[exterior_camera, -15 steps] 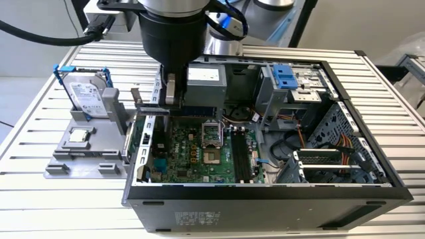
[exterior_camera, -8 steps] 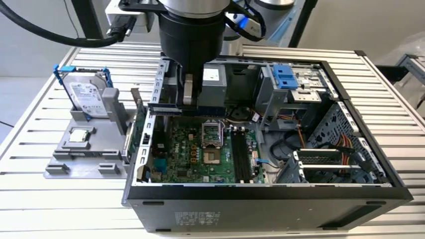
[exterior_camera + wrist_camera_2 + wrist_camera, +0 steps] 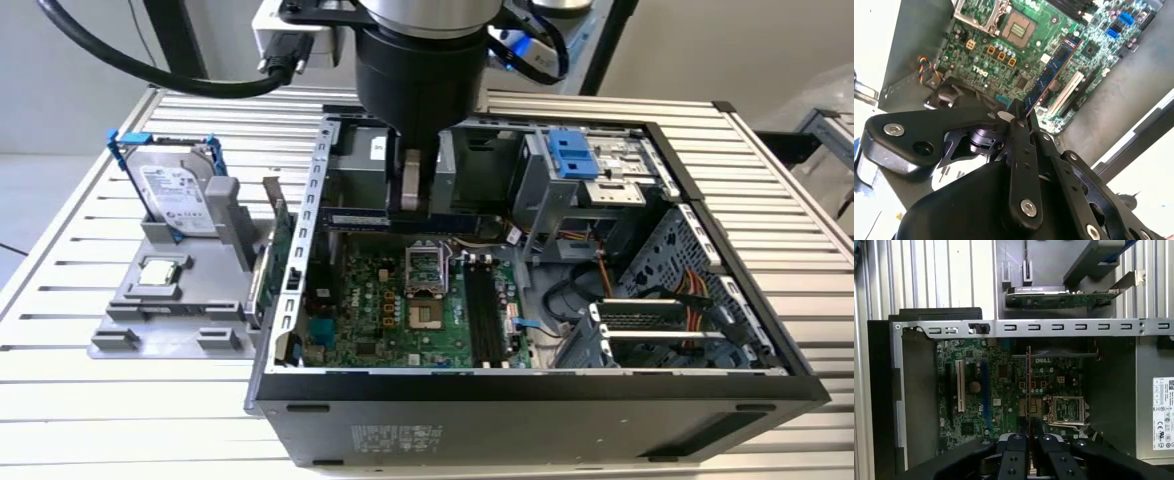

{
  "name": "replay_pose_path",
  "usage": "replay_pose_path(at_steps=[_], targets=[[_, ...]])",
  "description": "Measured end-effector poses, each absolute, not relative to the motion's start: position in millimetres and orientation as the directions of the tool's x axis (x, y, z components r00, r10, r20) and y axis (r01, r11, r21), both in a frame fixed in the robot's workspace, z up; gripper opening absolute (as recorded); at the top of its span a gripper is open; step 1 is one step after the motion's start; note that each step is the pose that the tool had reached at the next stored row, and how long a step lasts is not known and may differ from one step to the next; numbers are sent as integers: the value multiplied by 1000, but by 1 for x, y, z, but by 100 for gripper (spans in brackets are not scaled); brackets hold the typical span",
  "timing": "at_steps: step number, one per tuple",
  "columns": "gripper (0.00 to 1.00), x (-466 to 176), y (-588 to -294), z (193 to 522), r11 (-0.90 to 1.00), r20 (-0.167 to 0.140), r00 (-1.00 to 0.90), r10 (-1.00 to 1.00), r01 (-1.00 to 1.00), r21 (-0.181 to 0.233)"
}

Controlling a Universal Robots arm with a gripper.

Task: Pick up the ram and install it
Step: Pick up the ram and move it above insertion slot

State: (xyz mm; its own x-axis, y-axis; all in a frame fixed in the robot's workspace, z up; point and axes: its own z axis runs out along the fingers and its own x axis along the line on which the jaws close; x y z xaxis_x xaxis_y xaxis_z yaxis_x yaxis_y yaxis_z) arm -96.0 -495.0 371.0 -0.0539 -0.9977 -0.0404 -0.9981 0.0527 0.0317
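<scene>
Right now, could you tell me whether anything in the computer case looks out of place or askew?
Nothing looks damaged or spilled. The one oddity: the ram, clamped in the gripper above the motherboard, lies crosswise to the black memory slots in the exterior view, so it is not lined up with them.

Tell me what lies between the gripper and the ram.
Nothing: the gripper is shut directly on the ram, seen in the second wrist view, above the motherboard.
</scene>
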Motion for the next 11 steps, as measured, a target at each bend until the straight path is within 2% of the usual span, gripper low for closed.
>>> replay_pose_path(at_steps=[11], targets=[[0, -65, -495, 371, 72, -40, -73, -996, -997, 32]])
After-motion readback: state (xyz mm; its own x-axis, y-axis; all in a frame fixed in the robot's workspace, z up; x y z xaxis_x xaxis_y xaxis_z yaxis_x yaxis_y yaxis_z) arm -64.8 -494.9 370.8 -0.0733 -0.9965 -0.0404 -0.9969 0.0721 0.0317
